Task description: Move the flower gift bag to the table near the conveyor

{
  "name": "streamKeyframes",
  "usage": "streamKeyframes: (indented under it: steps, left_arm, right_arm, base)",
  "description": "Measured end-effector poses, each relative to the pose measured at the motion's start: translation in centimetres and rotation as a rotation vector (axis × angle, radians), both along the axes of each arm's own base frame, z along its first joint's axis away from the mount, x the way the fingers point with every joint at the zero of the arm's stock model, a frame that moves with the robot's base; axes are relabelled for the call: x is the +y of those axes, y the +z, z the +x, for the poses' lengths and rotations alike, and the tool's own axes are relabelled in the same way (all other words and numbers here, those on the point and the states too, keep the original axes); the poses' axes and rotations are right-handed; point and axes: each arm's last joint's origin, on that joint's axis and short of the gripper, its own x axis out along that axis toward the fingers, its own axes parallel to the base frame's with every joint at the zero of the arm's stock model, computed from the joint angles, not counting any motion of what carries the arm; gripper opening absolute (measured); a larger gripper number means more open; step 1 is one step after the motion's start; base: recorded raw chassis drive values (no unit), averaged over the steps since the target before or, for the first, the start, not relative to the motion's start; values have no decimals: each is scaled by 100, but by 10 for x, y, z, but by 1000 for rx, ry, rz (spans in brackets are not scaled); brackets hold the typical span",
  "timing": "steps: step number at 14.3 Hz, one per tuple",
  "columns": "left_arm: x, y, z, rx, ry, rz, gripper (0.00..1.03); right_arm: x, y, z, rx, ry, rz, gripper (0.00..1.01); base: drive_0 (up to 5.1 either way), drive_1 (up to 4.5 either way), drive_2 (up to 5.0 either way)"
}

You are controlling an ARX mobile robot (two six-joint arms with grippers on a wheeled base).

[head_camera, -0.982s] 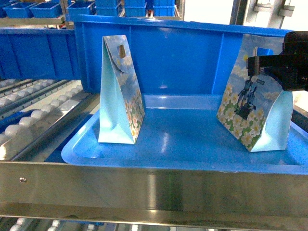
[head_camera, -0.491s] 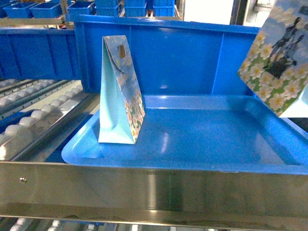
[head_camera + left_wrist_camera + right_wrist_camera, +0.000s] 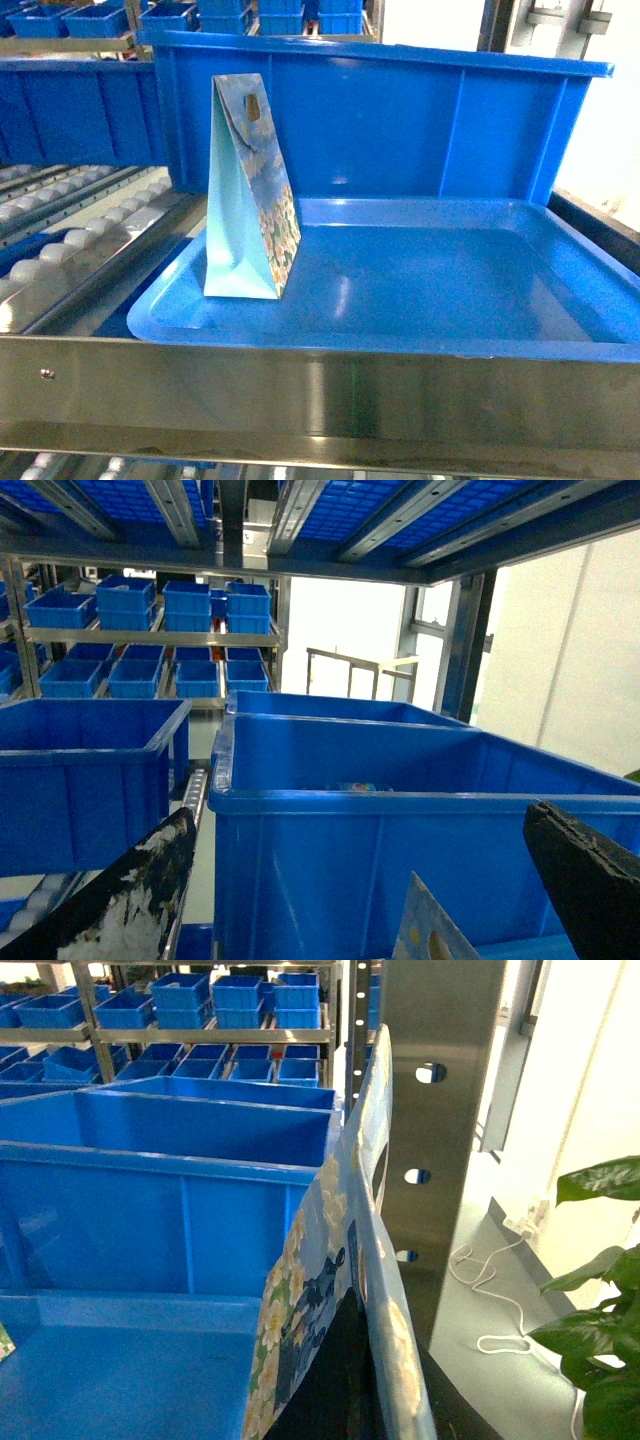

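Observation:
My right gripper is shut on a flower gift bag, printed with white flowers and a dark figure. It hangs lifted beside the blue tray's right end, and neither shows in the head view. A second flower gift bag stands upright at the left of the blue tray. My left gripper is open in front of that bag, whose top corner shows between the fingers. The conveyor, tracks of white rollers, runs left of the tray. I cannot pick out the table.
A tall blue bin stands behind the tray, and a steel rail crosses in front. A perforated steel post rises just right of the held bag. Past it lie a grey surface with a white cord and plant leaves.
The right gripper lifted the right-hand bag off the tray, up and to the right, and both have left the head view. The left-hand bag has not moved.

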Motion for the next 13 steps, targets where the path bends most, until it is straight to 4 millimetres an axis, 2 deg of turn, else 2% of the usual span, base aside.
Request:
streamKeyframes:
  steps: [3,8,10,13]
  left_arm:
    - [0,0,0,0,0,0,98]
    - [0,0,0,0,0,0,98]
    - [0,0,0,0,0,0,98]
    - [0,0,0,0,0,0,98]
  right_arm:
    - [-15,-12,-36,-46,-45,-11,2]
    - [-15,-27,-77,-66,-60,-2,2]
    - [-14,-39,-85,-74,-95,-8,2]
    - [-14,-41,-85,-63,-120,-25,2]
  base:
    - [0,0,0]
    - [0,0,0]
    - [0,0,0]
    - [0,0,0]
